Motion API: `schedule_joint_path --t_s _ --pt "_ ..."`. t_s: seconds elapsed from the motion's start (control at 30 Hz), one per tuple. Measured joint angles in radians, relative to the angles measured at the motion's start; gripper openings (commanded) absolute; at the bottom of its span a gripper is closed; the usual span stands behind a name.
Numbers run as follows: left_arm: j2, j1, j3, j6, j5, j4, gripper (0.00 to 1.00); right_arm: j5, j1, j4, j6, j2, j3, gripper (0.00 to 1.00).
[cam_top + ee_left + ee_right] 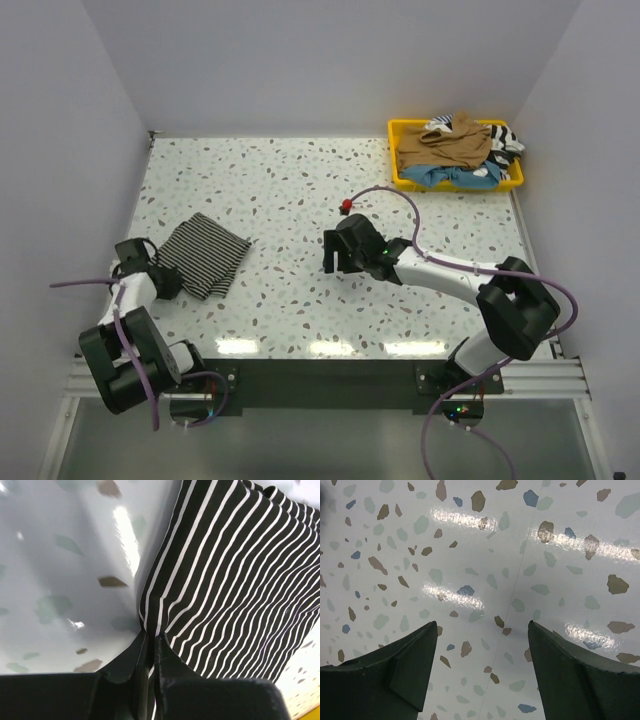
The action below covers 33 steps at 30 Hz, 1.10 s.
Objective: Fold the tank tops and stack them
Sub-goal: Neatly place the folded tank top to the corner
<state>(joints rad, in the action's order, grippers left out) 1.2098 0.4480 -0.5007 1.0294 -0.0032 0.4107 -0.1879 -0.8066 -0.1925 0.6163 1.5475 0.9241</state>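
Left gripper (150, 639) is clamped on the striped top's (235, 580) edge at eight o'clock. Right gripper (482, 626) hangs spread wide over the table (485, 555). Tray (394, 152) sits at two o'clock.

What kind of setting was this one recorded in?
Most likely a lab test cell, not a home: a speckled table boxed in by plain white walls, two robot arms bolted at its near edge, and a yellow tray of loose tank tops staged as work material.
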Motion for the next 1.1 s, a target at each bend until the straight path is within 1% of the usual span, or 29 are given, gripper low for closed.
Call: schedule_joint_path --t_s 0.17,0.37,0.47,0.63,0.7,0.73,0.8,0.83,0.87,0.9,0.93,0.97,1.0,1.1 --pt "0.014 0.152 -0.026 -0.002 -0.006 0.024 0.0 0.0 0.0 0.006 0.0 0.0 -0.01 0.76" --pt "0.015 0.335 -0.057 -0.063 -0.077 0.092 0.0 0.0 0.0 0.006 0.0 0.0 -0.017 0.76" --pt "0.015 0.365 -0.068 -0.074 -0.116 0.121 0.0 0.001 0.0 0.007 0.0 0.0 -0.017 0.76" --pt "-0.018 0.37 -0.069 -0.065 -0.176 0.191 0.01 0.001 0.0 0.008 0.0 0.0 -0.019 0.76" --pt "-0.035 0.37 -0.069 -0.061 -0.196 0.226 0.08 0.001 0.0 0.009 0.0 -0.001 -0.023 0.76" --pt "-0.042 0.37 -0.069 -0.061 -0.203 0.243 0.19 0.001 0.0 0.01 0.0 -0.002 -0.025 0.76" --pt "-0.046 0.371 -0.071 -0.06 -0.212 0.274 0.34 0.001 0.0 0.01 0.0 -0.002 -0.029 0.76" --pt "-0.046 0.371 -0.074 -0.061 -0.213 0.288 0.49 0.001 0.0 0.01 0.0 -0.002 -0.031 0.76" --pt "-0.046 0.372 -0.077 -0.065 -0.214 0.301 0.58 0.001 0.0 0.01 0.0 -0.003 -0.032 0.76" --pt "-0.047 0.372 -0.083 -0.061 -0.214 0.316 0.64 0.001 0.0 0.01 0.0 -0.003 -0.032 0.76" --pt "-0.047 0.373 -0.089 -0.058 -0.213 0.326 0.73 0.001 0.0 0.01 0.0 -0.004 -0.032 0.76" --pt "-0.049 0.373 -0.098 -0.059 -0.213 0.338 0.76 0.001 0.0 0.01 0.0 -0.005 -0.032 0.76" --pt "-0.054 0.374 -0.106 -0.056 -0.212 0.347 0.84 0.001 0.0 0.01 0.0 -0.006 -0.032 0.77" --pt "-0.071 0.375 -0.154 -0.057 -0.213 0.385 0.86 0.001 0.0 0.01 0.0 -0.013 -0.032 0.77"
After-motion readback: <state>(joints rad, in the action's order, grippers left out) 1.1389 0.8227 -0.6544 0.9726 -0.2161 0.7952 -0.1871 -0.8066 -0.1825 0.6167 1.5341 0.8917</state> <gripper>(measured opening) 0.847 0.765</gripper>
